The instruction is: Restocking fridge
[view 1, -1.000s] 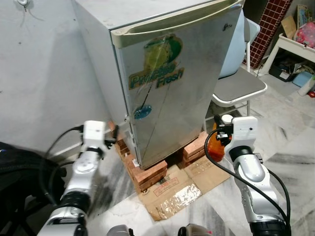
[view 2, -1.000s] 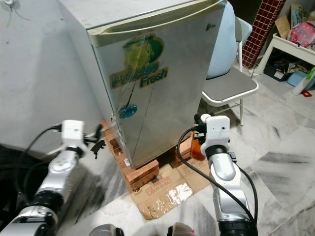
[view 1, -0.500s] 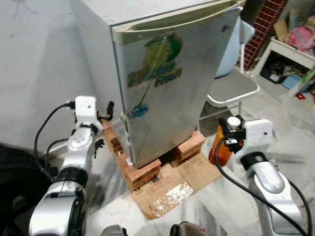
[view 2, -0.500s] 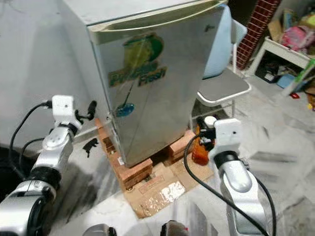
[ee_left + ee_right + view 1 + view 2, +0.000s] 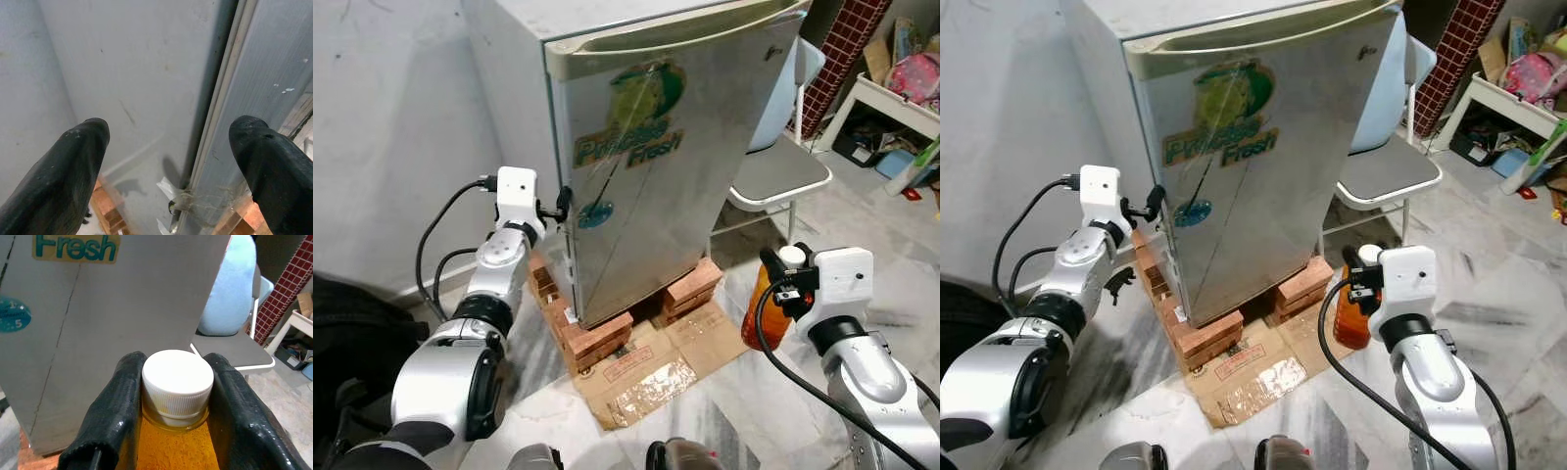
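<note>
Your left gripper (image 5: 168, 142) is up at the fridge (image 5: 646, 166), at the left edge of the closed door (image 5: 1253, 166). In the left wrist view its two fingers (image 5: 63, 171) are spread wide, with the seam between door and cabinet side running between them and nothing held. From the head views the fingertips look right at that edge, roughly level with the round blue sticker (image 5: 594, 215); contact I can't confirm, the tips are too small there.

Your right gripper (image 5: 176, 401) is clamped on the orange bottle (image 5: 766, 308), fingers on either side of the neck just under the white cap (image 5: 177, 374). The bottle is upright, held low to the right of the fridge, clear of the door, above the marble floor (image 5: 901, 255).

Fridge details for you:
- "Fresh" logo sticker (image 5: 1224, 122) on the upper door, handle recess along the top edge.
- Cabinet sits on stacked bricks (image 5: 597, 338), with flattened cardboard (image 5: 646, 372) on the floor in front.
- A scrap of tape (image 5: 171, 188) sits on the door seam low down, seen in the left wrist view.

Behind the fridge on its right: a white chair (image 5: 778, 176) with a pale blue cushion (image 5: 230, 298) against its back. Beyond that, a red-tiled post (image 5: 847, 49) and a white shelf (image 5: 901, 98) with clutter, contents not readable.
</note>
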Available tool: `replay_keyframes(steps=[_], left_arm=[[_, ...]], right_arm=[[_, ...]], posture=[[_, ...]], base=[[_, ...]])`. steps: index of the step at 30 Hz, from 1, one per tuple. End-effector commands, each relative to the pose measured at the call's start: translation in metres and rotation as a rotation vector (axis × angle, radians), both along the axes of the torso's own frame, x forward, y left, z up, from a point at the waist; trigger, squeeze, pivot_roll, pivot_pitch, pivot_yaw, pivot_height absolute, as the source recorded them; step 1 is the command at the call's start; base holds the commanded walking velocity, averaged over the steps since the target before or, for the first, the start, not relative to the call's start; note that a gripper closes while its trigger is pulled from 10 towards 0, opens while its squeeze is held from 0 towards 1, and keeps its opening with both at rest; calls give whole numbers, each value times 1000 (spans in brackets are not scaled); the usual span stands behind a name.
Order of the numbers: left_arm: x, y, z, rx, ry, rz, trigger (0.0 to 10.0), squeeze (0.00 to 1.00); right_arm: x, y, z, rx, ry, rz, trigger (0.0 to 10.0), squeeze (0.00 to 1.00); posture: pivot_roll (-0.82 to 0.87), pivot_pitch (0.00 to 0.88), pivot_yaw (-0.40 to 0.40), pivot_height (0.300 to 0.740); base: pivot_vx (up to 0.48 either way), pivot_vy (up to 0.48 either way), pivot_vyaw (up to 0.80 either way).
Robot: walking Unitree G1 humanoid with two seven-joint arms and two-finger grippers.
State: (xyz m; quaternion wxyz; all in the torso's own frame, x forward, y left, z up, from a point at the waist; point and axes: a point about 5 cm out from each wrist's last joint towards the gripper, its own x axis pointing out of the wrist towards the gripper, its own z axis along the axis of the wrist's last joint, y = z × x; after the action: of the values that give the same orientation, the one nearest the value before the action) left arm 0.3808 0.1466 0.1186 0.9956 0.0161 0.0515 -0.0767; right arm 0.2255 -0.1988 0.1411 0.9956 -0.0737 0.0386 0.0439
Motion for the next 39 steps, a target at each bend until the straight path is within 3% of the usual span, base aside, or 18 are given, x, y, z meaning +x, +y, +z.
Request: replay_keyframes(steps=[1,6,7,9,11,16,22,26,30,32,39], left_arm=[[3,-29,4,26,21,-141,10000,0],[-13,-74,-8,83,49,-468,10000,0],[-25,-92,-19,109,82,-620,10000,0],[-36,-104,-29,132,117,-740,10000,0],[-45,-113,-37,168,135,-816,10000,0],[-59,-129,-44,164,154,-946,10000,0],[-82,-157,-46,157,93,-1120,10000,0],[-93,-154,-49,145,32,-1128,10000,0],[-93,-139,-53,125,35,-1091,10000,0],[-89,-123,-54,108,41,-1036,10000,0],[-86,-114,-46,115,30,-1010,10000,0]], right_arm=[[3,-1,13,-11,-45,3,10000,0],[7,2,12,-6,-49,6,10000,0],[8,3,12,-3,-49,4,10000,0],[8,3,12,-1,-51,0,10000,0],[9,2,12,-1,-52,-5,10000,0],[11,1,12,0,-56,-15,10000,0],[12,0,10,-18,-66,-50,10000,0],[15,-6,5,-39,-59,-166,10000,0],[16,-3,-1,-2,-47,-190,10000,0],[15,-1,-8,1,-36,-224,10000,0],[15,-5,-20,6,2,-352,10000,0]], posture=[[-270,128,-57,740],[-262,117,-49,740],[-261,114,-46,740],[-260,111,-43,740],[-258,105,-36,740],[-253,99,-30,740],[-238,84,-15,740],[-212,73,6,740],[-176,64,28,740],[-152,58,40,740],[-127,42,69,740]], base=[[0,0,0],[0,0,0],[0,0,0],[0,0,0],[0,0,0],[0,0,0],[0,0,0],[0,0,-242],[0,0,-742],[0,-349,-381],[0,-424,0]])
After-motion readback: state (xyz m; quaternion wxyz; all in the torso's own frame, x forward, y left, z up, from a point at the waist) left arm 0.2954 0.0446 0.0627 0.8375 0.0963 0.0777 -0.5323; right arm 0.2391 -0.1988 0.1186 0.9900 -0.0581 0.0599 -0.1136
